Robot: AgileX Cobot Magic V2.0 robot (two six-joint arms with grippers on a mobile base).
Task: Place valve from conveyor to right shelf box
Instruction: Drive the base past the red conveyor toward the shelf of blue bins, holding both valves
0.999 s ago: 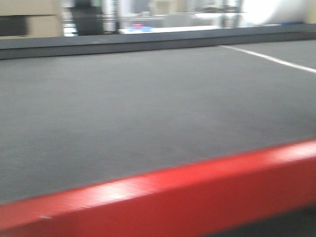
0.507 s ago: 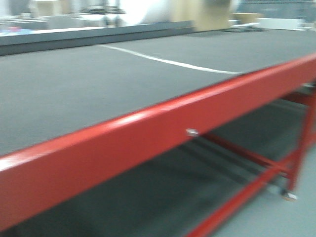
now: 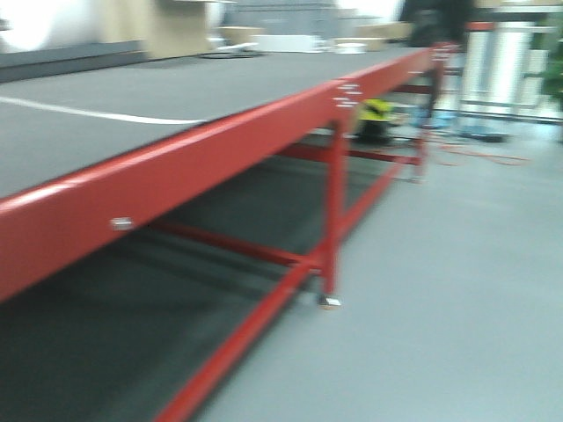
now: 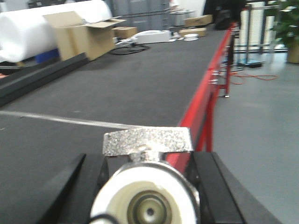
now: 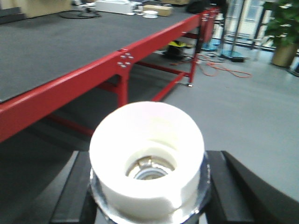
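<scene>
Cargo fills both tools: our left gripper (image 4: 145, 175) clamps a handled valve (image 4: 148, 201), our right gripper (image 5: 148, 189) a white-mouthed valve (image 5: 147, 151), bores facing the wrist cameras. The conveyor (image 3: 220, 83) lies to our left; no shelf box shows.

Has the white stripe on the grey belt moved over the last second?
No. The white stripe keeps its spacing from the bolt on the red frame; the camera itself swung right.

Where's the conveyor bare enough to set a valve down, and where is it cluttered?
The conveyor is bare around the white line, between the red frame and the dark rail. The far end is crowded: cardboard box, cables, small boxes.
</scene>
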